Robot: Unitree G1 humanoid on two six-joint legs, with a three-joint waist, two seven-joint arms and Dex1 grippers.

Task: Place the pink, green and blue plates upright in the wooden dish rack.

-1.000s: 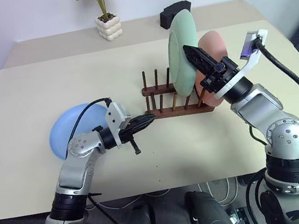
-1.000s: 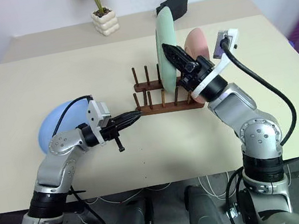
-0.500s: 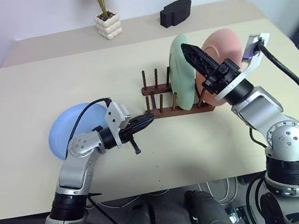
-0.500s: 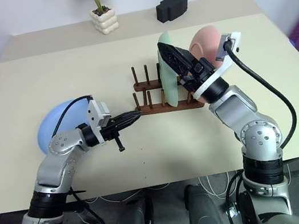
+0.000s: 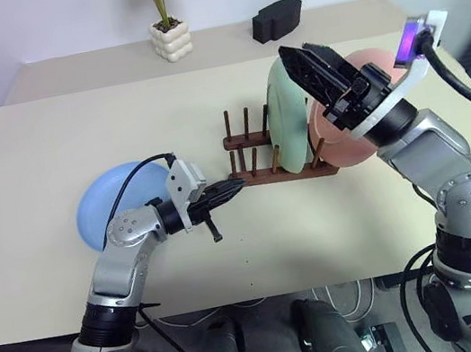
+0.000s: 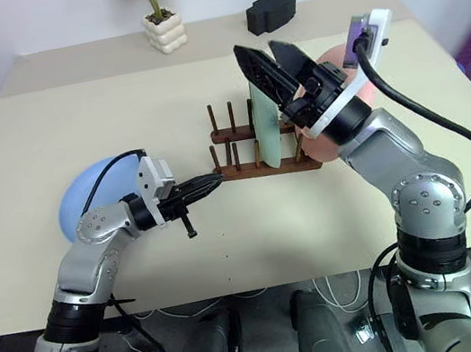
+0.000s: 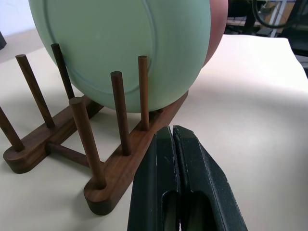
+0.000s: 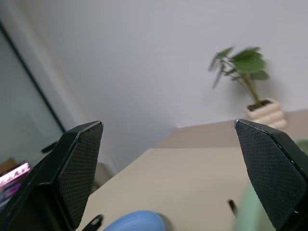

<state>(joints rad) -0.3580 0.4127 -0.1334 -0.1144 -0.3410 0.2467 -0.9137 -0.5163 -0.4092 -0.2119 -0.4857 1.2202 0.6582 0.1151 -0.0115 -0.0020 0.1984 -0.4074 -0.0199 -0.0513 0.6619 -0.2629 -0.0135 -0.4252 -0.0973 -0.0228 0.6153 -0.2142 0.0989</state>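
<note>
— How many plates are there, and where do they sit?

— Three. The green plate (image 5: 287, 117) stands upright between the pegs of the wooden dish rack (image 5: 257, 170), and the pink plate (image 5: 351, 133) stands right behind it at the rack's right end. The two are close together; I cannot tell whether they touch. The blue plate (image 5: 117, 201) lies flat on the table (image 5: 73, 132), well to the left of the rack and toward the near edge.

— And the rack?

— One rack, near the middle of the table. It has two base rails with upright pegs; the slots on its left half are empty.

— The claws?

— Two. The right gripper (image 6: 267, 70) is held up above the top of the green plate with its two black fingers spread wide and nothing between them. The left gripper (image 5: 233, 187) has its fingers pressed together, holding nothing, its tip level and just beside the left end of the rack's near rail. The left wrist view shows those closed fingers (image 7: 175, 159) pointing at the near rail under the green plate.

— Anything else on the table?

— One potted plant (image 5: 165, 24) in a white pot and one black blocky object (image 5: 276, 19), both along the far edge.
</note>
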